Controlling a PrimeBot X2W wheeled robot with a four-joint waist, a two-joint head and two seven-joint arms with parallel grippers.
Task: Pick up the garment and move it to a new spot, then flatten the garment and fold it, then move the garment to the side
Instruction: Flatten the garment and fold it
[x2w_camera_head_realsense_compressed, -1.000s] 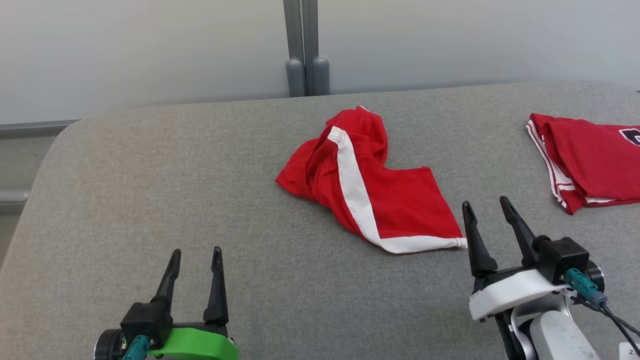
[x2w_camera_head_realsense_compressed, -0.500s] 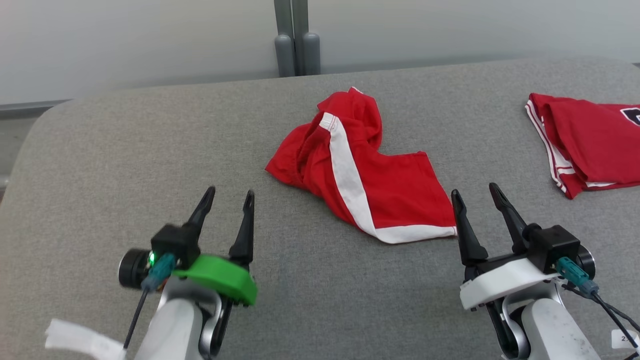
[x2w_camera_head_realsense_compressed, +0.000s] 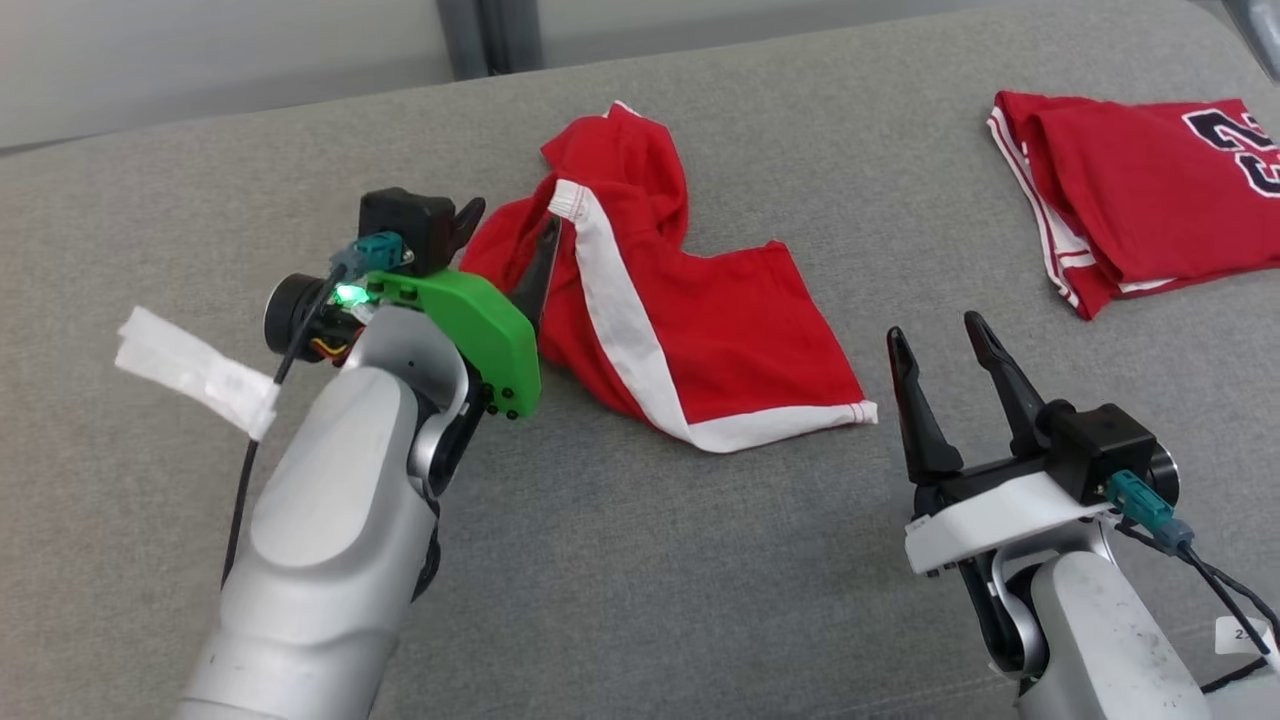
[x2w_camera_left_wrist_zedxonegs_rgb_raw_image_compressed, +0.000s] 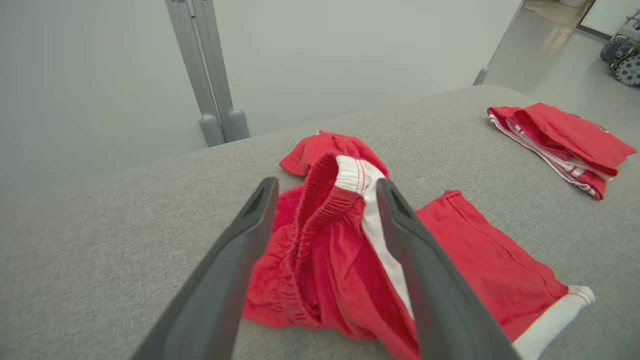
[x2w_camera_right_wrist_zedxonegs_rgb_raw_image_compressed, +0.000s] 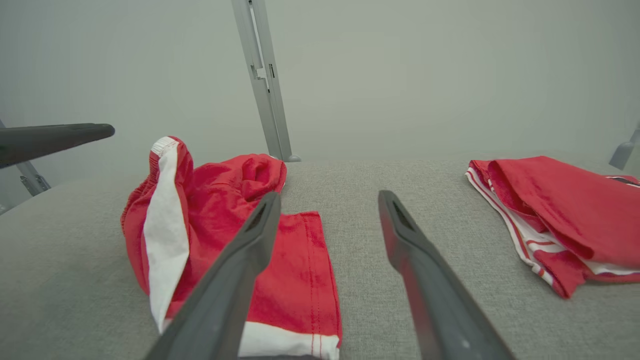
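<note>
The garment (x2w_camera_head_realsense_compressed: 700, 330) is a pair of red shorts with a white side stripe, lying crumpled mid-table with one leg spread flat toward the right. My left gripper (x2w_camera_head_realsense_compressed: 515, 215) is open at its bunched left side. In the left wrist view the elastic waistband (x2w_camera_left_wrist_zedxonegs_rgb_raw_image_compressed: 330, 200) rises between the two fingers (x2w_camera_left_wrist_zedxonegs_rgb_raw_image_compressed: 240, 250) of my left gripper (x2w_camera_left_wrist_zedxonegs_rgb_raw_image_compressed: 327, 182). My right gripper (x2w_camera_head_realsense_compressed: 935, 328) stands open over bare table, just right of the white leg hem (x2w_camera_head_realsense_compressed: 780, 425), touching nothing. In the right wrist view my right gripper (x2w_camera_right_wrist_zedxonegs_rgb_raw_image_compressed: 328, 194) has the garment (x2w_camera_right_wrist_zedxonegs_rgb_raw_image_compressed: 210, 200) at its left.
A folded red jersey (x2w_camera_head_realsense_compressed: 1150, 190) with dark numbers lies at the table's far right. The grey fabric-covered table (x2w_camera_head_realsense_compressed: 650, 580) has a rounded back edge, with a grey post (x2w_camera_left_wrist_zedxonegs_rgb_raw_image_compressed: 210, 75) and a pale wall behind it. A white tag (x2w_camera_head_realsense_compressed: 195, 370) hangs from my left arm's cable.
My left arm has reached forward and to the right, from the near-left table up to the garment's waistband. The head camera has tilted down. My right gripper has kept its place.
</note>
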